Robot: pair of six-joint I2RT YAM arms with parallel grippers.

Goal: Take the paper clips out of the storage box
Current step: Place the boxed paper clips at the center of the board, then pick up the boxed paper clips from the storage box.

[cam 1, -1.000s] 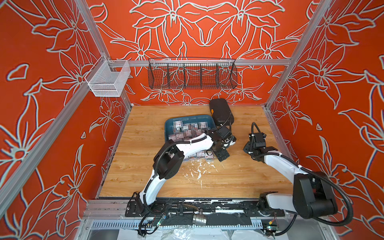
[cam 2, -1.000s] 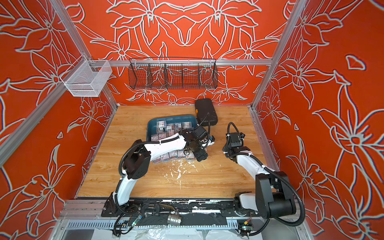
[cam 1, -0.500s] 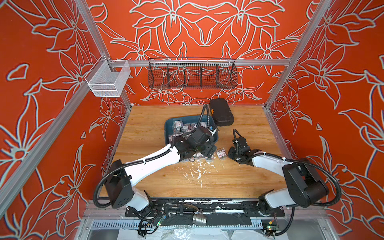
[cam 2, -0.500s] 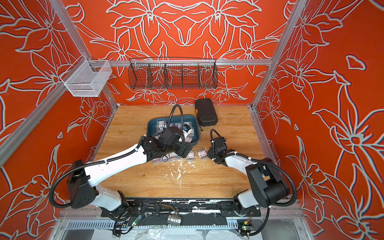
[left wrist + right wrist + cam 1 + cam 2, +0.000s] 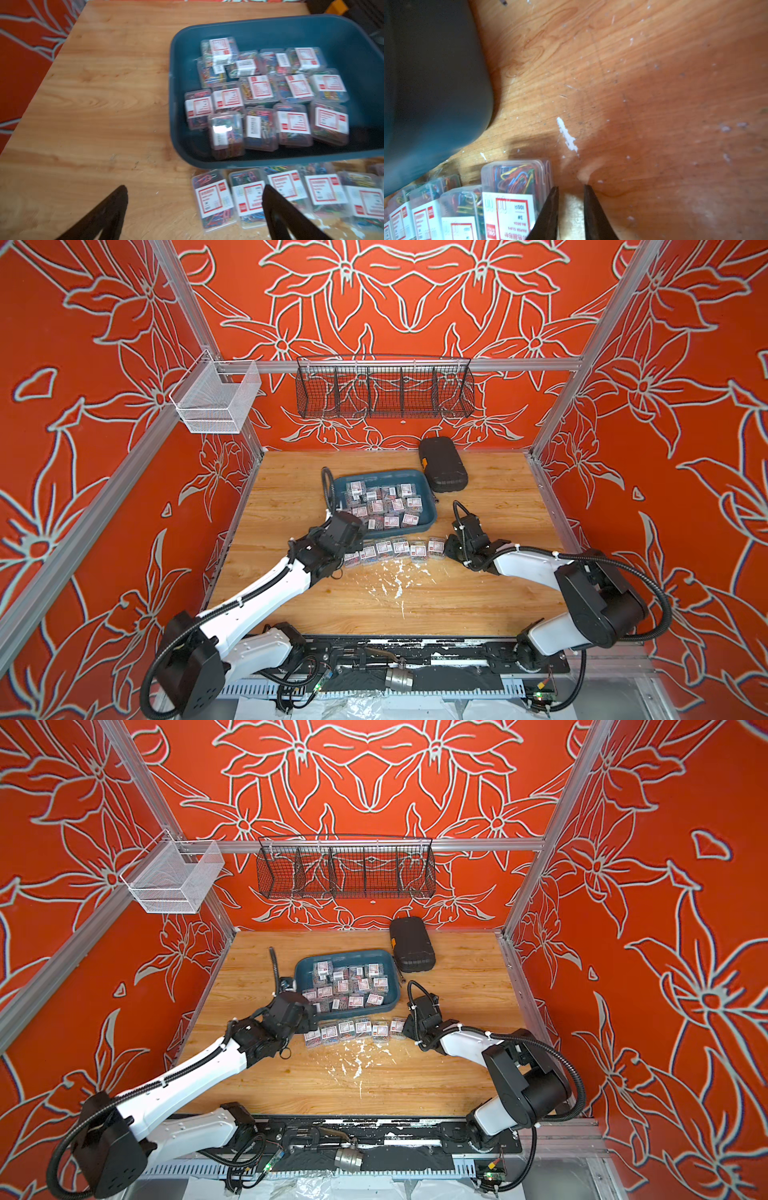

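The left gripper [image 5: 195, 187] stands wide open and holds nothing. Its two dark fingers [image 5: 108, 209] straddle the left end of a row of boxed paper clips [image 5: 392, 549] lying on the table [image 5: 478, 593]. In the left wrist view one finger crosses over the second box of that row, and whether it touches cannot be told. The right gripper [image 5: 571, 187] is closed with only a narrow slit of bare wood between its tips, gripping nothing. It sits at the row's right end, with one finger [image 5: 550, 209] against or just beside the last clear box; contact cannot be told there either. The row counts about six boxes in both top views, label side up and side by side. It runs along the near wall of the storage box [image 5: 430, 506], just outside it. The remaining boxes, each clear with a white-and-red label and coloured clips inside, lie jumbled in the teal tray, some overlapping, spread across most of it. White flecks [image 5: 395, 580] mark the wood just in front of the row. A black hard case [image 5: 442, 464] with an orange latch rests at the tray's far right corner. On the back rail hang a black wire basket [image 5: 384, 391] and, at the left corner, a white mesh basket [image 5: 216, 402].
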